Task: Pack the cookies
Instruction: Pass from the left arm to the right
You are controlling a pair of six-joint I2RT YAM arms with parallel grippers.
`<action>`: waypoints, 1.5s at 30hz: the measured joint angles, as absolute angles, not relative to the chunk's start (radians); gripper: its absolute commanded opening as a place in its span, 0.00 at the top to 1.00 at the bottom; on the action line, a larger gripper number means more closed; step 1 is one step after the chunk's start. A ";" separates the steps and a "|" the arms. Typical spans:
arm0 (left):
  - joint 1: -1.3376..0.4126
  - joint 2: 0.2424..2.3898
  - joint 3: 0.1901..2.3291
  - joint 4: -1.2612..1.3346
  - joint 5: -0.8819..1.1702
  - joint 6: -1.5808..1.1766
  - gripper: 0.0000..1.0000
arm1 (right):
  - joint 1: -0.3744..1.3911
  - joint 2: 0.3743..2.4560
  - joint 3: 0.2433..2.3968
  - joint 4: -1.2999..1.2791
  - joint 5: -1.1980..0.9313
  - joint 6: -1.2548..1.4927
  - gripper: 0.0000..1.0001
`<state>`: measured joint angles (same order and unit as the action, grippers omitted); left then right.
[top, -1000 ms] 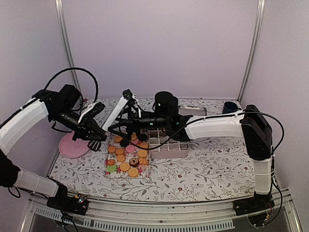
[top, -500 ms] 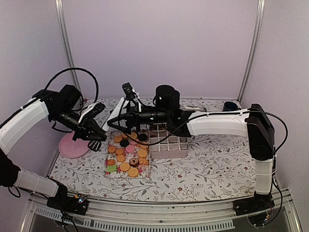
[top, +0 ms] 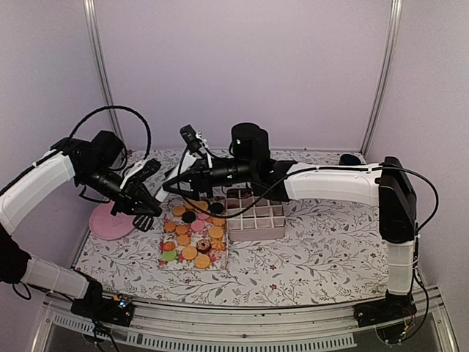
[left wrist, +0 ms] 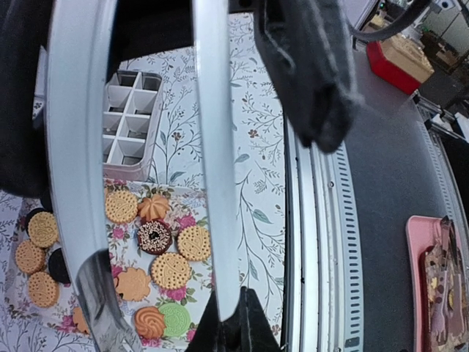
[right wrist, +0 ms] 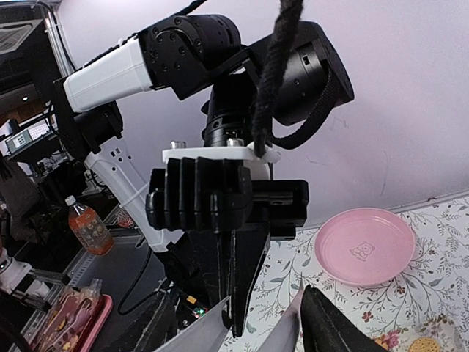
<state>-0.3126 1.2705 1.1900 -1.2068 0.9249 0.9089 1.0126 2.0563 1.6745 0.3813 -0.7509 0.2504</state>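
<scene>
The cookies [top: 192,238] lie on a floral sheet [top: 165,265] left of centre, mostly tan, a few black, pink, green and one chocolate-topped; they also show in the left wrist view [left wrist: 172,270]. My left gripper [top: 149,209] is shut on the edge of a thin white piece [left wrist: 212,183], above the sheet's left side. In the right wrist view it [right wrist: 245,323] pinches that grey-white edge [right wrist: 201,336]. My right gripper [top: 170,191] reaches left over the cookies. Its fingers [right wrist: 333,330] stand wide apart with both walls of the white piece between them.
A grey grid tray [top: 256,220] stands right of the cookies and shows in the left wrist view [left wrist: 128,110]. A pink plate [top: 110,221] sits at the far left. A dark cup [top: 350,158] is at the back right. The table's metal rail [left wrist: 315,220] runs along the front.
My right arm has lifted and shifted a little left and back, its fingers still apart around the white piece. My left gripper has stayed about where it was, still shut.
</scene>
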 measured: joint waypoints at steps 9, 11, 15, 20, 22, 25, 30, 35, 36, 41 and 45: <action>-0.315 1.271 1.190 -1.205 0.904 0.908 1.00 | 1.011 2.057 1.698 0.307 -0.750 0.210 0.57; -0.315 1.271 1.190 -1.205 0.897 0.906 1.00 | 1.011 2.057 1.707 0.289 -0.746 0.200 0.57; -0.315 1.271 1.190 -1.202 0.889 0.905 1.00 | 1.012 2.057 1.711 0.269 -0.743 0.183 0.53; -0.315 1.271 1.188 -1.202 0.881 0.907 1.00 | 1.014 2.057 1.711 0.258 -0.744 0.178 0.54; -0.315 1.271 1.188 -1.202 0.881 0.907 1.00 | 1.015 2.057 1.712 0.258 -0.743 0.178 0.60; -0.315 1.271 1.188 -1.202 0.880 0.900 1.00 | 1.016 2.058 1.712 0.259 -0.740 0.179 0.67; -0.314 1.271 1.188 -1.194 0.859 0.883 0.78 | 1.024 2.058 1.712 0.255 -0.707 0.170 0.77; -0.314 1.267 1.168 -1.158 0.826 0.868 0.43 | 1.030 2.058 1.711 0.235 -0.624 0.160 0.77; -0.313 1.262 1.158 -1.145 0.821 0.863 0.36 | 1.031 2.058 1.708 0.229 -0.606 0.156 0.77; -0.286 1.248 1.129 -1.120 0.821 0.868 0.23 | 1.036 2.059 1.700 0.217 -0.529 0.135 0.75; -0.195 1.248 1.129 -1.132 0.813 0.887 0.12 | 1.041 2.059 1.687 0.217 -0.461 0.112 0.75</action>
<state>-0.1947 1.2476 1.1290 -1.1320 0.8131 0.8867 1.0412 2.0586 1.6871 0.2173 -0.4610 0.1120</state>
